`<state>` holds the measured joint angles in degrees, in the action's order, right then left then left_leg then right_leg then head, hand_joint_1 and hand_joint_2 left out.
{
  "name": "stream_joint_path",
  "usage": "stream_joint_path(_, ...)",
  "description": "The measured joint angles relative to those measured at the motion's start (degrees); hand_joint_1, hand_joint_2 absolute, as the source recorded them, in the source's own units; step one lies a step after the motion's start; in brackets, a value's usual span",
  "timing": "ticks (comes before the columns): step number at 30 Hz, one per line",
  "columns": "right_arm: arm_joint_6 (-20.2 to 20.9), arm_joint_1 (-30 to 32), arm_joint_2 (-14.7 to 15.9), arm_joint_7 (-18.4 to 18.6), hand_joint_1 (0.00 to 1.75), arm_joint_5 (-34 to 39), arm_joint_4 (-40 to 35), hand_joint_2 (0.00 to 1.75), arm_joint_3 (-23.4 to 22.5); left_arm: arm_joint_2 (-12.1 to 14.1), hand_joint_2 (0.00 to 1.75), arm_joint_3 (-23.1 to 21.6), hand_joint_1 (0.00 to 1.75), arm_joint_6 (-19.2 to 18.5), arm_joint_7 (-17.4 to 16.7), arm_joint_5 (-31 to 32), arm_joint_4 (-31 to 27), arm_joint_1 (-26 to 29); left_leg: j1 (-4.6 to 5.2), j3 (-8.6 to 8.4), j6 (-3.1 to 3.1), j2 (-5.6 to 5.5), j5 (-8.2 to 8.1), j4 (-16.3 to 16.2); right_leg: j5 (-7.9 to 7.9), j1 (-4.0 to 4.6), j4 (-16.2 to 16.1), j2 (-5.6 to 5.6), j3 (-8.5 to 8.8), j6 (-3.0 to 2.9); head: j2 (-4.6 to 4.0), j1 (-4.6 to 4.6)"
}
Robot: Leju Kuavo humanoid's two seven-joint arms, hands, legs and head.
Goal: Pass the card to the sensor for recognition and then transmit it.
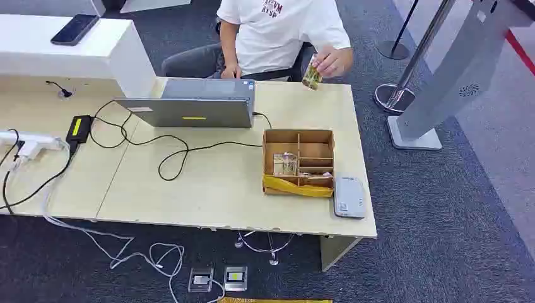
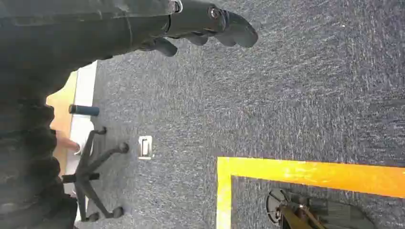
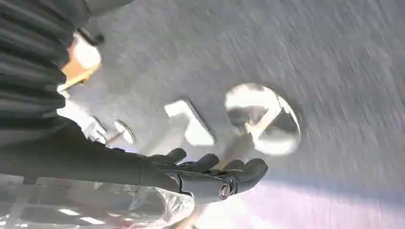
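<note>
The desk (image 1: 208, 189) lay wide across the head view, and on it nothing of the task looked done yet. The laptop (image 1: 189, 110) sat at the far edge, the divided box (image 1: 298, 163) stood toward the right end, and the grey sensor (image 1: 349, 197) lay flat just beside the box at the near right corner, with nothing on it.

The card (image 1: 311, 76) was out past the far edge of the desk, held up by a seated person's hand (image 1: 332, 61). So the whole job seemed to be ahead: take the card, bring it to the sensor, then hand it on. Something clear stood in one compartment of the box; what it was could not be told.

The robot's arms hung low. The left hand (image 2: 200, 28) pointed at the carpet with its fingers loosely extended and nothing in them. The right hand (image 3: 210, 174) also held nothing, fingers slightly curled but apart, in a blurred view over carpet and a round metal base.

The card stood well apart from both hands, across the desk from the robot.
</note>
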<state>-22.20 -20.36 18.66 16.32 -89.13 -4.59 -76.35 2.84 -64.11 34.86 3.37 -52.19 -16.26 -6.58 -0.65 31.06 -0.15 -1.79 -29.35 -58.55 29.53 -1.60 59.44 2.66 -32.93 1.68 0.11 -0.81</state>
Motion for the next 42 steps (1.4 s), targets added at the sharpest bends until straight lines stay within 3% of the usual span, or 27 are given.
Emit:
stream_joint_path(6, -4.7, -12.5, 11.0, 2.2, 0.0, 0.0, -0.1, 1.75, 7.1, 0.0, 1.75, 0.0, 0.0, -0.3, 0.6, -0.1, 0.0, 0.0, 0.23, 0.06, 0.22, -0.05, 0.14, 0.0, -0.11, -0.24, 0.0, -0.01, -0.07, 0.16, 0.0, 0.02)
stream_joint_path(8, -3.6, -17.1, 14.7, 2.6, 0.0, 0.0, 0.0, 1.75, 10.5, 0.0, 1.75, 0.0, 0.0, -0.3, 0.6, 0.0, 0.0, 0.0, 0.23, 0.07, 0.26, -0.09, 0.17, 0.0, -0.13, -0.24, 0.0, -0.06, -0.05, 0.18, 0.0, 0.02)
stream_joint_path(10, 0.6, -21.0, 17.6, 4.0, 0.0, 0.7, -0.9, 1.75, 13.8, -0.1, 1.75, 0.0, 0.0, -0.3, 0.6, 0.0, 0.1, 0.0, 0.23, 0.13, 0.27, -0.26, 0.18, 0.0, -0.12, -0.24, 0.0, -0.28, -0.08, 0.18, 0.02, -0.02)
stream_joint_path(11, 3.9, -21.0, 18.1, 5.9, 0.0, 2.7, -1.9, 1.75, 15.3, -0.1, 1.75, 0.0, 0.0, -0.3, 0.6, 0.0, 0.1, 0.0, 0.21, 0.04, 0.27, -0.32, 0.18, 0.0, -0.11, -0.19, 0.0, -0.32, -0.08, 0.19, 0.02, 0.13)
stream_joint_path(12, 11.7, -18.8, 18.5, 11.2, 0.0, 7.7, -4.4, 1.75, 17.3, -0.2, 1.75, 0.0, 0.0, -0.3, 0.6, 0.1, 0.1, -0.1, 0.01, -0.09, 0.3, -0.54, 0.16, -0.1, -0.02, 0.04, -0.3, -0.54, 0.19, 0.29, 0.02, -0.02)
stream_joint_path(14, 32.2, -13.0, 20.9, 21.4, 0.0, 22.0, -12.8, 1.75, 21.9, -0.2, 1.75, 0.0, 0.0, -0.3, 0.6, 0.2, 0.2, 0.0, -0.24, 0.1, 0.41, -1.6, 0.13, -0.1, 0.07, 0.27, -0.5, -1.66, 0.81, 0.32, 0.0, -0.41)
stream_joint_path(15, 40.2, -10.6, 21.4, 22.9, 0.0, 25.9, -18.2, 1.75, 23.6, -0.2, 1.75, 0.0, 0.0, -0.3, 0.6, 0.2, 0.2, 0.2, 0.14, 0.36, 0.49, -1.62, 0.21, 0.0, 0.1, -0.16, -0.3, -1.66, 0.44, 0.28, 0.0, -0.85)
stream_joint_path(16, 45.6, -9.9, 21.7, 22.9, 0.0, 26.8, -24.9, 1.75, 25.1, -0.2, 1.75, 0.0, 0.0, -0.3, 0.6, 0.2, 0.2, 0.4, 0.59, 0.76, 0.52, -1.18, 0.22, 0.0, 0.08, -0.62, 0.1, -1.23, -0.17, 0.29, 0.02, -0.7)
stream_joint_path(17, 47.7, -9.6, 21.7, 23.0, 0.0, 27.2, -32.0, 1.75, 26.5, -0.3, 1.75, 0.0, 0.0, -0.3, 0.6, 0.2, 0.2, 0.4, 0.86, 0.91, 0.53, -0.68, 0.21, 0.0, 0.07, -0.9, 0.4, -0.67, -0.55, 0.31, 0.02, -0.57)
stream_joint_path(20, 40.7, -9.6, 22.2, 23.1, 0.0, 31.2, -46.4, 1.75, 31.8, -0.1, 1.75, 0.0, 0.0, -0.2, 0.8, 0.5, 0.3, -0.1, 0.63, 0.74, 0.53, -0.1, 0.16, 0.0, -0.04, -0.67, 0.3, -0.14, -0.57, 0.36, 0.0, -0.7)
stream_joint_path(26, 35.8, -9.1, 22.8, 23.1, 0.0, 39.9, -64.6, 1.75, 44.0, -0.6, 1.75, 0.0, 0.0, -0.1, 1.5, 0.6, 0.3, -0.3, 0.59, 0.8, 0.51, -0.49, 0.39, 0.0, -0.09, -0.63, 0.3, -0.59, -0.48, 0.4, 0.0, -0.66)
stream_joint_path(34, 27.8, -11.3, 23.3, 23.1, 0.0, 46.5, -75.9, 1.75, 63.7, -0.8, 1.75, 0.0, 0.0, 0.5, 1.7, 1.2, 0.3, -0.3, 0.54, 0.79, 0.51, -0.76, 0.47, 0.0, -0.09, -0.57, 0.3, -0.83, -0.47, 0.4, 0.0, -0.63)
stream_joint_path(42, 22.1, -15.7, 24.3, 23.1, 0.0, 52.2, -81.0, 1.75, 83.1, -0.8, 1.75, 0.0, 0.0, 0.6, 1.7, 2.7, 0.3, -0.3, 0.51, 0.8, 0.5, -0.84, 0.47, 0.0, -0.09, -0.55, 0.3, -0.88, -0.51, 0.39, 0.0, -0.59)
